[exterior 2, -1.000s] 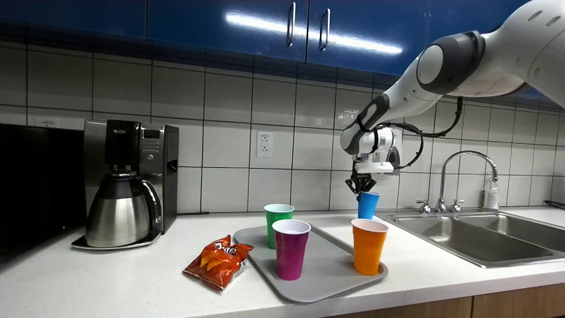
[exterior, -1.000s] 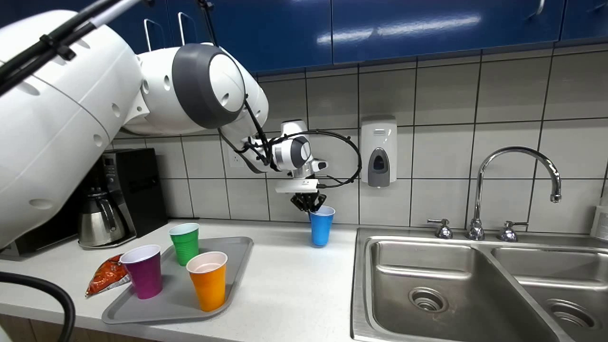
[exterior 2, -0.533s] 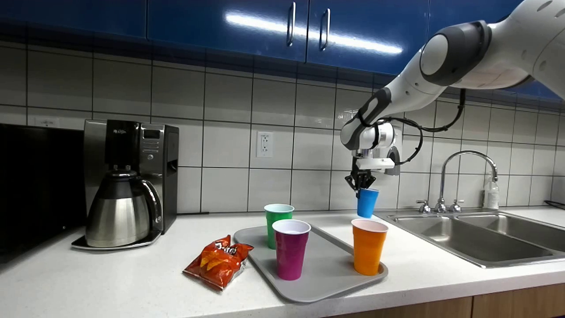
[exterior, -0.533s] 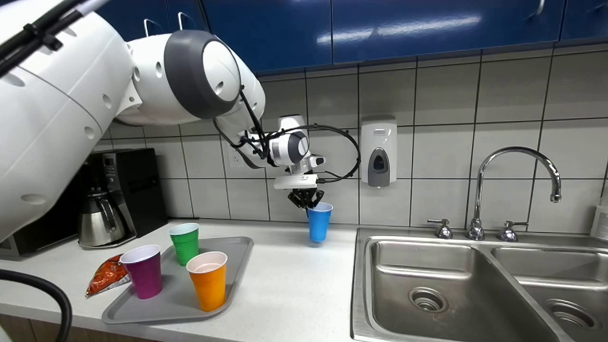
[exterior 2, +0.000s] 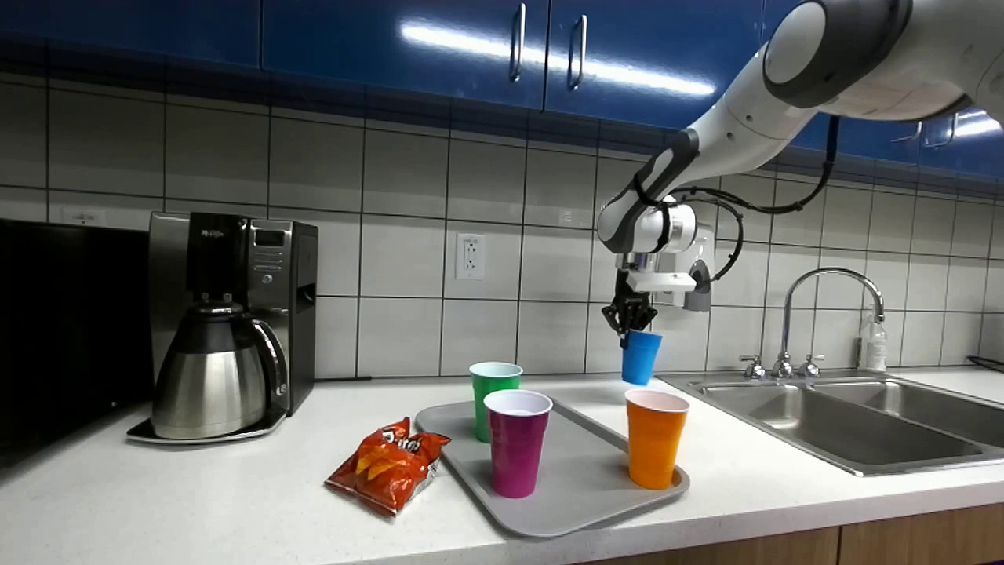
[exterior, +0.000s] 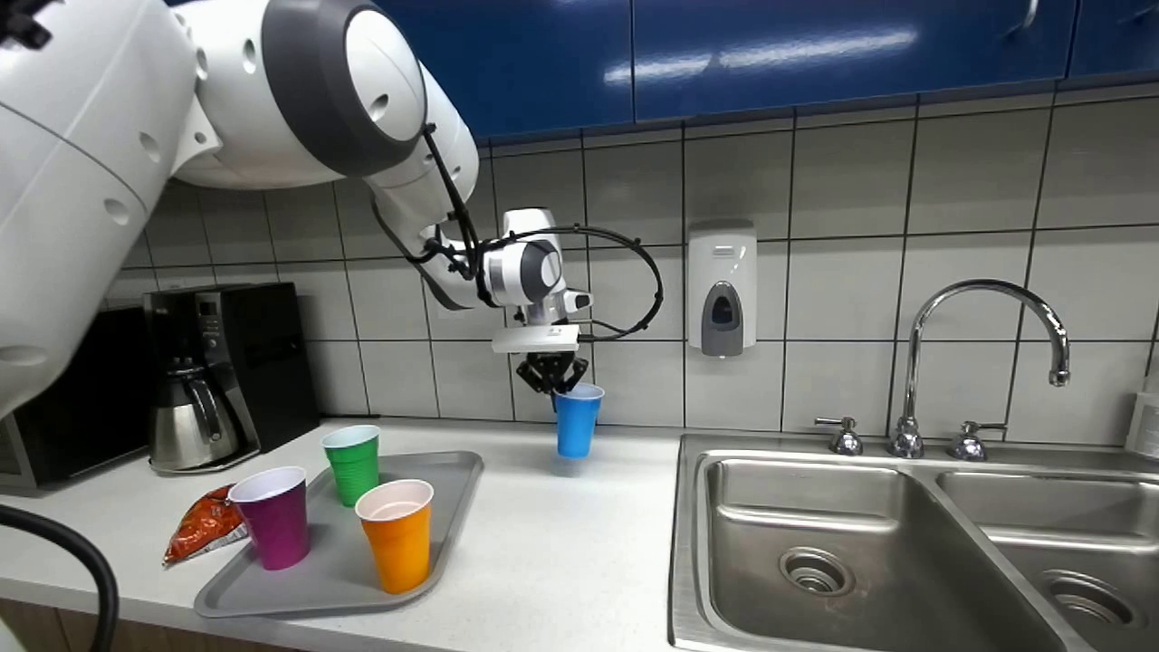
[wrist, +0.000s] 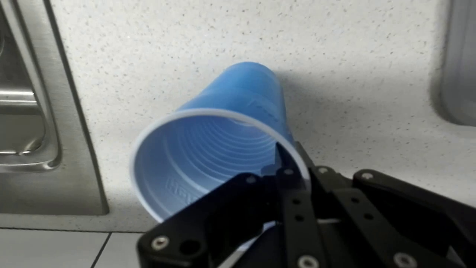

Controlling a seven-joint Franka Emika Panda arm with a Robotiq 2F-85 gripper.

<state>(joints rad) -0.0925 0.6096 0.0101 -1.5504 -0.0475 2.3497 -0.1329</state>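
Observation:
My gripper is shut on the rim of a blue cup. One finger reaches inside the cup's white-lined mouth and the other lies along its outer wall. In both exterior views the blue cup hangs slightly tilted, a little above the counter near the tiled wall, below the gripper. A grey tray stands to its left in an exterior view, bearing a green cup, a purple cup and an orange cup, all upright.
A steel sink with a tall faucet lies to the right. A red chip bag rests beside the tray, with a coffee maker farther left. A soap dispenser and blue cabinets hang on the wall.
The gripper and the blue cup have risen off the counter and shifted left in both exterior views. The grip on the rim stays the same. The tray and its cups have not moved.

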